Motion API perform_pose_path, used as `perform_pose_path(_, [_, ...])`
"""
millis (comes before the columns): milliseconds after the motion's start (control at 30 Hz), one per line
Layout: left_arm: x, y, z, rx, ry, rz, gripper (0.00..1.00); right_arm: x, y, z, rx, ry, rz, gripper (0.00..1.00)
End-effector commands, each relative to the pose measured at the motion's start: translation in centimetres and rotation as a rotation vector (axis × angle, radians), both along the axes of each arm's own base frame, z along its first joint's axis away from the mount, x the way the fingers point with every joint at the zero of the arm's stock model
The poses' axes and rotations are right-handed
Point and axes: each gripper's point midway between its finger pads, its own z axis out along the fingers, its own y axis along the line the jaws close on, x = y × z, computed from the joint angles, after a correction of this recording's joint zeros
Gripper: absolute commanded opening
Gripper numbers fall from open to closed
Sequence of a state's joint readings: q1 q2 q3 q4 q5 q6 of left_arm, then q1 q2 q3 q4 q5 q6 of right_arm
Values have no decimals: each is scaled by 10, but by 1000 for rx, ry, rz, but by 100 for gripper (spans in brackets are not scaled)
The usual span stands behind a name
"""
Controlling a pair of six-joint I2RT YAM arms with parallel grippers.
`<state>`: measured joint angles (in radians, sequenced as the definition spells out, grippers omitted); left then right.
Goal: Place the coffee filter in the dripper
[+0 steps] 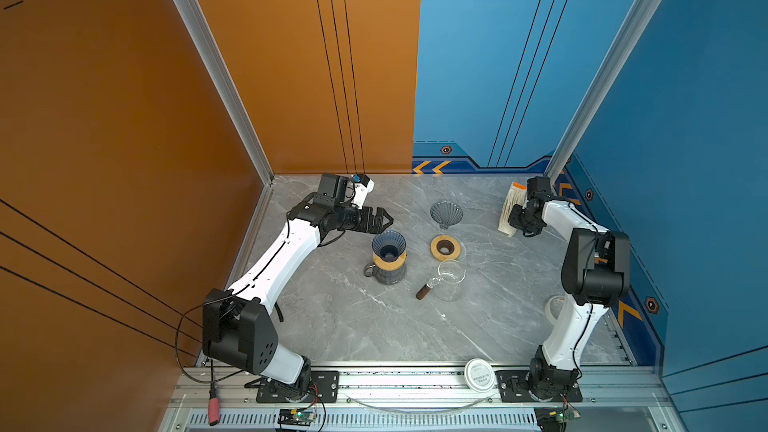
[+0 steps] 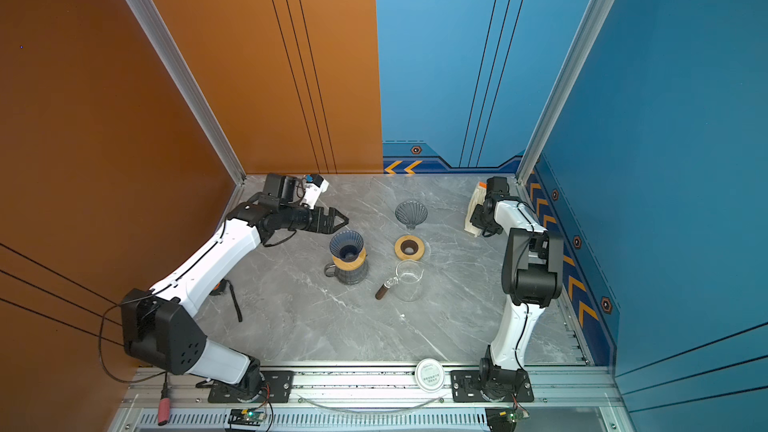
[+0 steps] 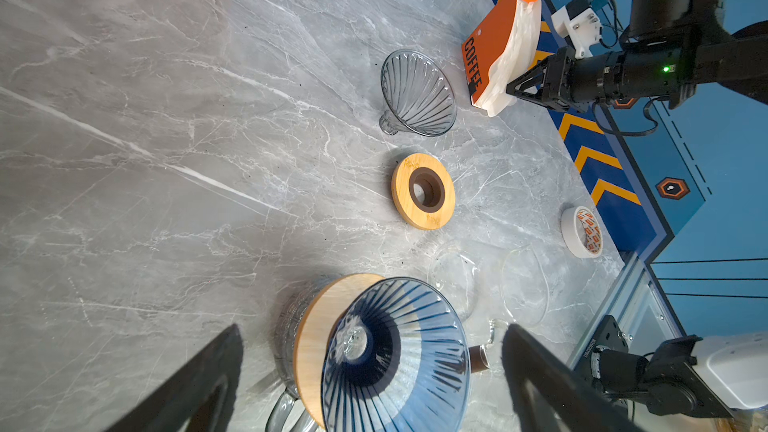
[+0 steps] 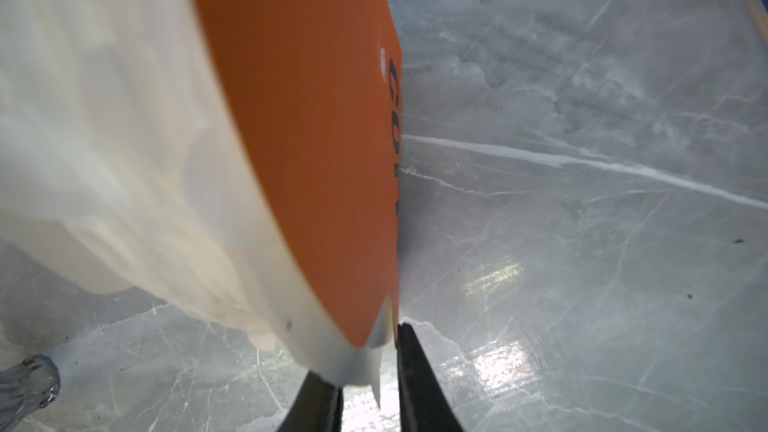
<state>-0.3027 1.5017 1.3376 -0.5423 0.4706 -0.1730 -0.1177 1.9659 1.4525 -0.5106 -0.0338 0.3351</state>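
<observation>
**Bimanual cell, both top views and both wrist views.** The coffee filters, a white stack behind an orange cover lettered COFFEE, stand on edge at the far right of the grey marble tabletop, close to the blue side wall.

The right pincer meets the lower corner of this stack. Its two black fingers stand narrowly apart with the white paper edge between them. Whether they pinch the paper cannot be told.

The left pincer is spread wide and grips nothing. In both top views it hangs just beside the blue dripper, on its far-left side, without touching it. In the left wrist view its two fingers frame the cone.

The blue dripper sits upright near the middle of the tabletop, well apart from the filters. It rests on a wooden collar atop a glass carafe, and its ribbed inner wall is visible down to the outlet.

Other items lie between the blue dripper and the filters:
- A clear glass dripper stands upright.
- A loose wooden ring with a dark centre hole lies flat just nearer the camera.
- A clear glass pitcher with a brown handle stands beyond the ring, towards the front.

A tape roll lies by the right arm near the wall. A white round lid rests on the front rail.
</observation>
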Motion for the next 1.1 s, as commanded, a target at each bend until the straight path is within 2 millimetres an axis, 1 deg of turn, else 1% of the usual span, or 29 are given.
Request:
perform_pose_path(0, [2,-1,3,22,-14,-4,98,11,-6,9,-28,-36,-29,18])
perform_pose_path(100, [2,-2,3,21,-12,-5,98,12,-6,9,-32,-37,-26,14])
perform_pose_path(233, [3,-3,2,22,-10,-6,98,11,-6,11,-35,-38,-22,6])
perform_pose_path(367, [3,-3,2,21,-9,-6,98,8,-2,15,-29,-42,-14,1])
perform_pose_path(633, [3,-4,0,21,-5,-8,98,-3,1,24,-26,-31,-14,4])
perform_pose_path(833, [2,-5,0,22,-3,-10,98,-14,-12,23,-94,17,-19,4])
perform_pose_path(900, [2,-5,-1,21,0,-10,98,-15,-16,20,-101,35,-12,5])
perform_pose_path(1067, [2,-5,-1,21,1,-12,98,-15,-24,18,-127,58,3,6])
